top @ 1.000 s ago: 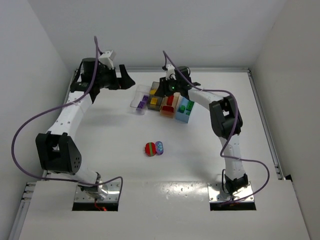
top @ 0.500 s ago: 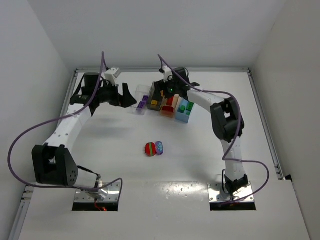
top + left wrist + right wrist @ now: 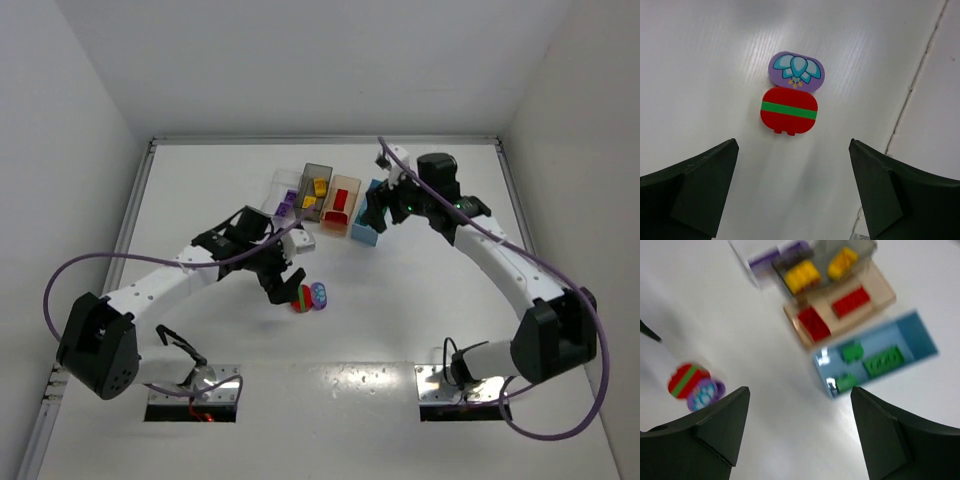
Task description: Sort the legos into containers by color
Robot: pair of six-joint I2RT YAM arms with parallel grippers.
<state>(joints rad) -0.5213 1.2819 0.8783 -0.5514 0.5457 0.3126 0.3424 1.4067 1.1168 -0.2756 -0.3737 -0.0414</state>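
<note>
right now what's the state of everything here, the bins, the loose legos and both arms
left arm, jaws open, empty
right arm, jaws open, empty
clear bin, upright, holds purple legos
dark grey bin, upright, holds yellow legos
tan bin, upright, holds red legos
light blue bin, upright, holds green legos
red lego with green stripe, unsorted, touching the purple flower lego
purple flower lego, unsorted, outside the bins

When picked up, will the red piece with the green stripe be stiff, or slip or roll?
The red piece looks like hard plastic: probably stiff and light. Its rounded corners may slip between jaws. It lies flat, so rolling seems unlikely; the touching purple piece may shift too.
</note>
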